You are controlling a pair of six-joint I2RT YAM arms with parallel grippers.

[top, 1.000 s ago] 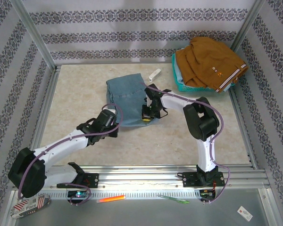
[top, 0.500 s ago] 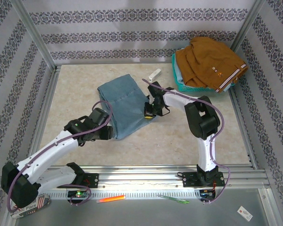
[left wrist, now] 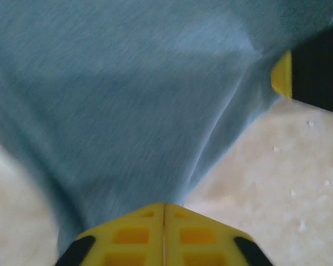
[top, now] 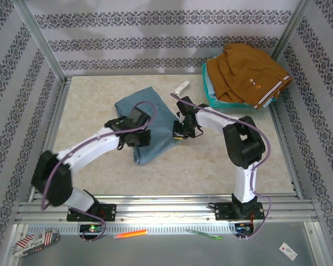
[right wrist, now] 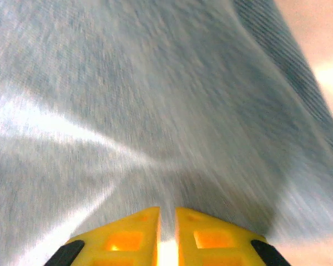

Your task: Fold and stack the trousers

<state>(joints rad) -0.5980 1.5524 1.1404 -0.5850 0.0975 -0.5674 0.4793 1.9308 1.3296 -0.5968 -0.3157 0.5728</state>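
Note:
The light blue denim trousers (top: 155,111) lie folded in a slanted pile on the middle of the table. My left gripper (top: 140,137) sits over their near left part. In the left wrist view its yellow fingers (left wrist: 127,233) press together at the tip, with the trousers (left wrist: 127,100) lying below them. My right gripper (top: 178,133) is at the pile's right edge. In the right wrist view its fingers (right wrist: 211,233) stand a sliver apart over the trousers (right wrist: 155,111). The right gripper's yellow and black finger (left wrist: 308,69) shows beyond the cloth's edge.
A teal basket (top: 208,88) at the back right holds a brown garment (top: 244,69). A small white object (top: 181,87) lies near the trousers' far corner. Metal frame rails (top: 56,127) and patterned walls bound the table. Bare tabletop (top: 205,166) lies in front of the pile.
My left gripper has swung from the pile's near left corner up and right over the cloth, leaving the near edge where it was. The right gripper has hardly moved.

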